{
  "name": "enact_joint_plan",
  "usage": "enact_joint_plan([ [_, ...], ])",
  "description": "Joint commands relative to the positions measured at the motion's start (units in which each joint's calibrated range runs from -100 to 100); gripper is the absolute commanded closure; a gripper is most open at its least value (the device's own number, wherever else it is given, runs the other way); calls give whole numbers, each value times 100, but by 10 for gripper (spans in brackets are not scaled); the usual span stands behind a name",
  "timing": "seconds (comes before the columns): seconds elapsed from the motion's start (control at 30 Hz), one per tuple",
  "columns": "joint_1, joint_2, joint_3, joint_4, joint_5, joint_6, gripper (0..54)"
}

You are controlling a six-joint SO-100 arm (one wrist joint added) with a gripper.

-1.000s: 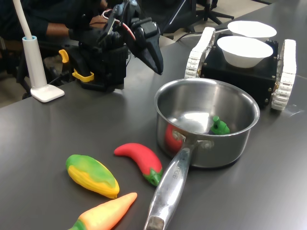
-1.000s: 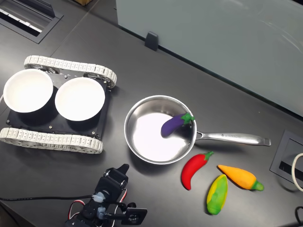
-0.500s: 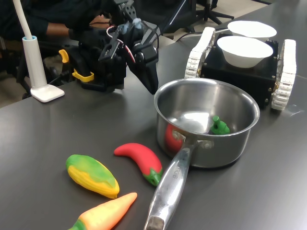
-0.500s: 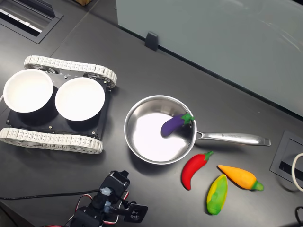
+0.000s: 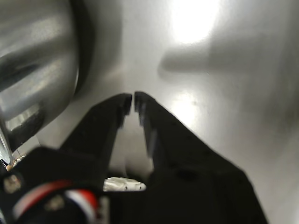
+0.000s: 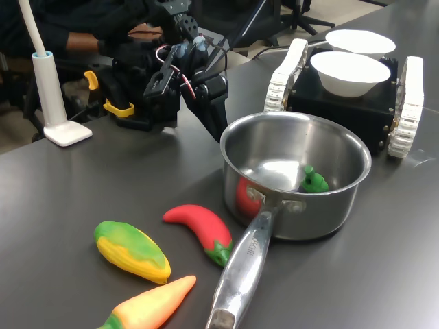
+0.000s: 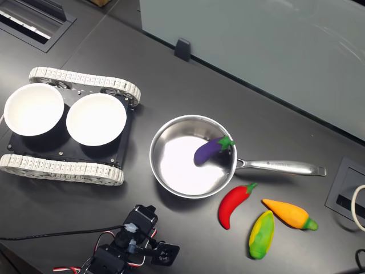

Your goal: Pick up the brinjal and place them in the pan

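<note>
1. One black two-fingered gripper [image 5: 131, 100] sits nearest us; in the wrist view its tips stand almost together over bare tabletop, pinching nothing, with the curved steel wall of the pan beside them.
2. We find the small purple toy brinjal with a green cap [image 7: 209, 150] already lying inside the shiny round stainless-steel saucepan [image 7: 162, 141], on the floor near the wall on the handle side; the first exterior view shows only its green cap [image 6: 314, 181].
3. We judge it light, smooth and a little slippery, slightly yielding; the thick purple middle would be the hold, not the tapering cap.
4. The dark grey table [image 6: 82, 185] offers open room between gripper and pan, but the steel rim is high and hard.
5. Farther off, along the long handle [image 7: 279, 167], lie a red chilli [image 7: 234, 202], a yellow-green pepper [image 7: 261, 234] and an orange carrot [image 7: 290, 214], well apart from the arm.
</note>
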Motion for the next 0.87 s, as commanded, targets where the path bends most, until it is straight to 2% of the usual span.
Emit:
enact_joint_plan([
  [0.0, 29, -50, -102, -294, 54, -61, 535],
  [0.4, -521, -50, -93, -302, 342, -52, 534],
  [0.83, -533, -50, -93, -302, 352, -52, 534],
])
